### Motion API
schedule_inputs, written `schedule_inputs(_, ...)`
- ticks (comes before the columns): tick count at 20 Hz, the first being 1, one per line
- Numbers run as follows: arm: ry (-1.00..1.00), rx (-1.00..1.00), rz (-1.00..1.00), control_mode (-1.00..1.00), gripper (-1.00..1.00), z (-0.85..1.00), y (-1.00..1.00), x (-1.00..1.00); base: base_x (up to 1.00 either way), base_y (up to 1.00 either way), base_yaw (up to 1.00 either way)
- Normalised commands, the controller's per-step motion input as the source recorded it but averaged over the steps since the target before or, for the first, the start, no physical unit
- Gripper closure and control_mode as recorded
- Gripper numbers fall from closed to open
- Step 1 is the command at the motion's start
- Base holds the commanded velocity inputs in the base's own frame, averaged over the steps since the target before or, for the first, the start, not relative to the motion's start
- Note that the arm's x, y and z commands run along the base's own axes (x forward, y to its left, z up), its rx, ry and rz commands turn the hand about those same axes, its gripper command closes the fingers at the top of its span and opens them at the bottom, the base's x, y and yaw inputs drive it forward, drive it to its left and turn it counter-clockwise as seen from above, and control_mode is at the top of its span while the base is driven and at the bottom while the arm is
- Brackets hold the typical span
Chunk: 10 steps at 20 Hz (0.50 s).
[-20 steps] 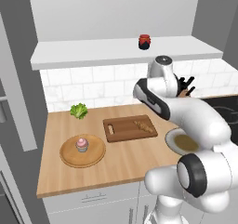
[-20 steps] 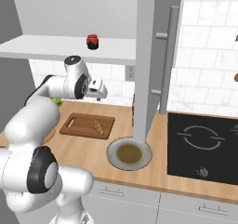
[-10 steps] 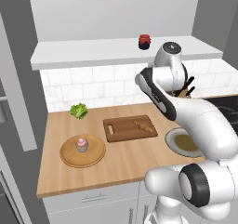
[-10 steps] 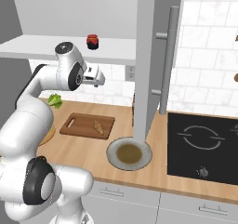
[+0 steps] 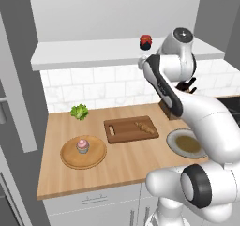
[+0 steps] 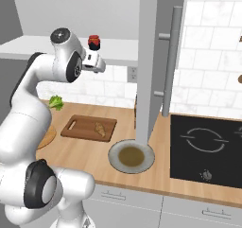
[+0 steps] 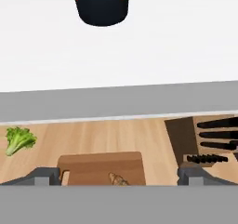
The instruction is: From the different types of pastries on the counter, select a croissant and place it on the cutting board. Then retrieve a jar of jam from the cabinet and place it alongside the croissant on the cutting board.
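The gripper [image 6: 98, 63] is raised to the level of the cabinet [image 5: 93, 54], just in front of its edge, and holds nothing. In the hand view its two dark fingertips [image 7: 45, 175] stand far apart at the bottom corners — the jaws are wide.

The jar of jam [image 5: 146, 41] stands upright on the cabinet, dark under a red lid. In the hand view the jar sits at 12 o'clock from the gripper, apart from the fingers, with bare white shelf between them; in the right base view it is just above and behind the gripper at about 11 o'clock.

Down on the counter [image 5: 122, 161], the croissant [image 5: 143, 126] lies on the cutting board [image 5: 126, 130], toward the board's right end as the left base view shows it. At 9 o'clock from the board sits a round light-wood tray [image 5: 70, 159] carrying the pink-frosted cupcake [image 5: 83, 145]. A leafy green vegetable [image 5: 79, 111] lies near the wall at about 10 o'clock from the board. At 3 o'clock from the board a plate [image 5: 174, 143] holds something brown — and a dark knife block [image 7: 204, 144] stands by the wall beyond it.
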Motion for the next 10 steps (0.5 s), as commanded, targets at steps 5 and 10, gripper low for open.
schedule_inputs(5, -0.15, 0.0, 0.0, -1.0, -1.0, 0.68, 0.04, 0.0, 0.0, 0.0, 0.0)
schedule_inputs(10, -0.06, 0.0, 0.0, -1.0, -1.0, 0.65, 0.0, 0.0, 0.0, 0.0, 0.0)
